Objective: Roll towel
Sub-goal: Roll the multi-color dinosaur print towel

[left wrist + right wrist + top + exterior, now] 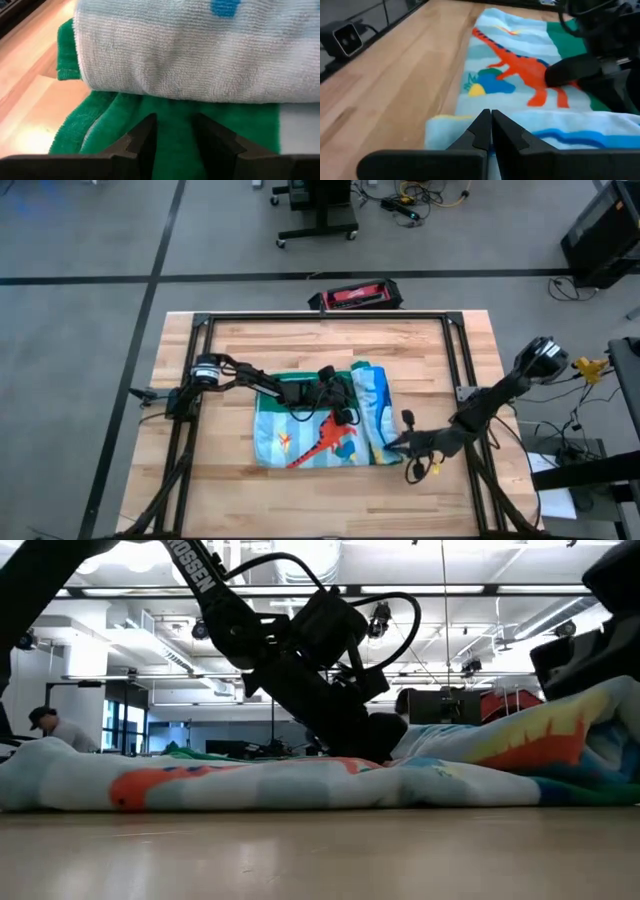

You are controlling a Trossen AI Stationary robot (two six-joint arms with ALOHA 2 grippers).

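On wooden bench [230, 340], right end effector [490, 125] is sitting clenched at dino-print terry towel's [300, 442] rolled edge, prob. pinning it; left end effector [172, 135] is partly closed on green border, pinching it.

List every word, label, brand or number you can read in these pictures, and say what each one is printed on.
"ROSSEN": white letters on the dark arm in the low view; the start of the word is cut off.
Red box beyond the table's far edge: any print is too small to read.
Towel: pictures only, no words.

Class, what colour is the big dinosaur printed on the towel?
Red-orange dinosaur on the towel; clearest in the right wrist view.
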